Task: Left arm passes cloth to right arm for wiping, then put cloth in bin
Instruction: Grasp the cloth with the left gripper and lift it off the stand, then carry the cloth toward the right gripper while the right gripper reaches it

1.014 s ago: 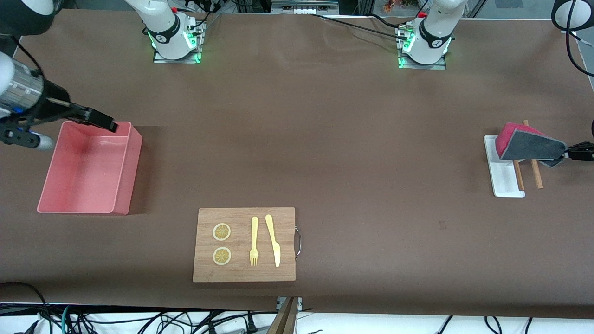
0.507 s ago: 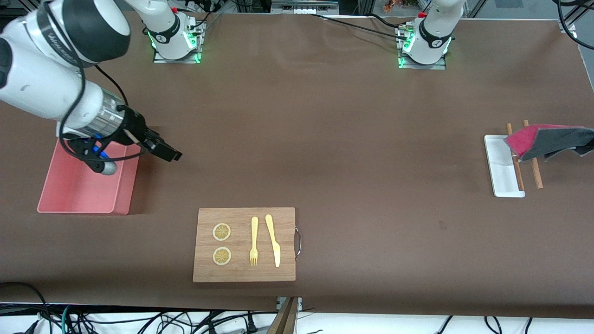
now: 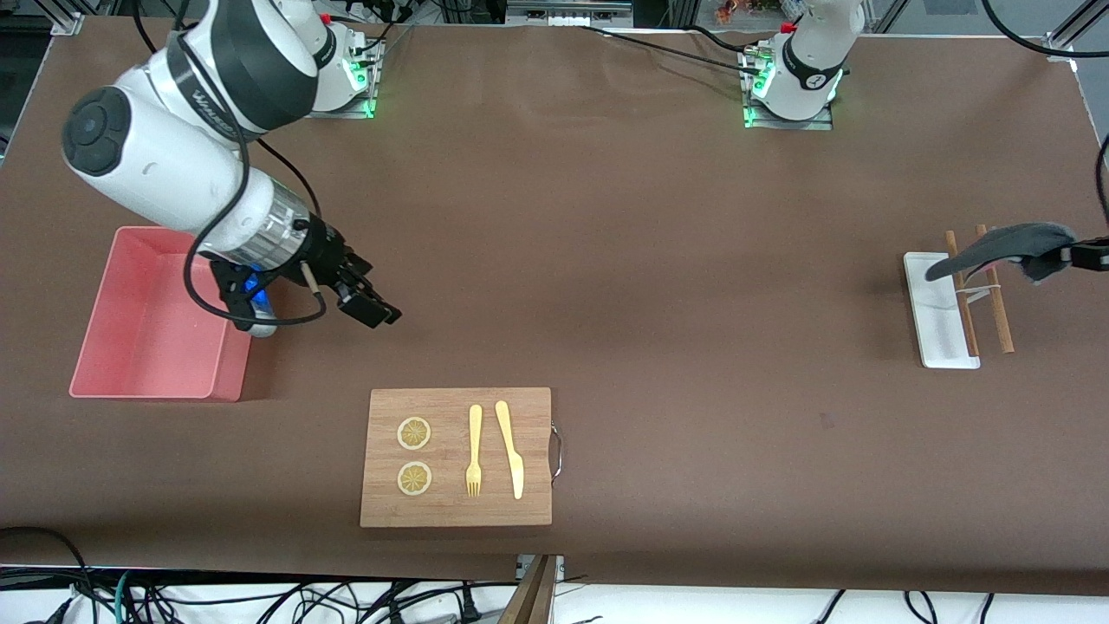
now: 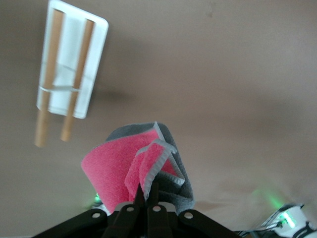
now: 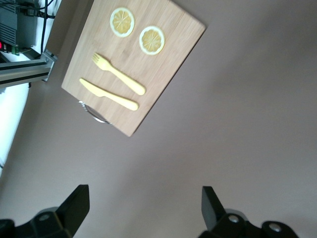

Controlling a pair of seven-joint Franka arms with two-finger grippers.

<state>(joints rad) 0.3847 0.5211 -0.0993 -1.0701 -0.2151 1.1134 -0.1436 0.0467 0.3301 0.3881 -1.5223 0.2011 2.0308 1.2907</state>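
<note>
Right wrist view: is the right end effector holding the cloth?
No, the right end effector is open and empty above bare table near the cutting board.

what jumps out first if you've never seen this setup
The left gripper, jaws shut on the pink-and-grey cloth, holds it up over the white tray and wooden sticks. The right gripper, jaws open, hangs over bare table beside the pink bin.

Soft fleecy cloth point(image 4: 130, 166), magenta face and grey face, pale stitched edge. Smooth pink plastic bin point(image 3: 160, 322). Matt brown covering on bench point(image 3: 658, 286). Grained wooden board point(image 3: 457, 457) with metal handle point(image 3: 556, 451). Glossy white tray point(image 3: 937, 312) under wooden sticks point(image 3: 996, 299).
</note>
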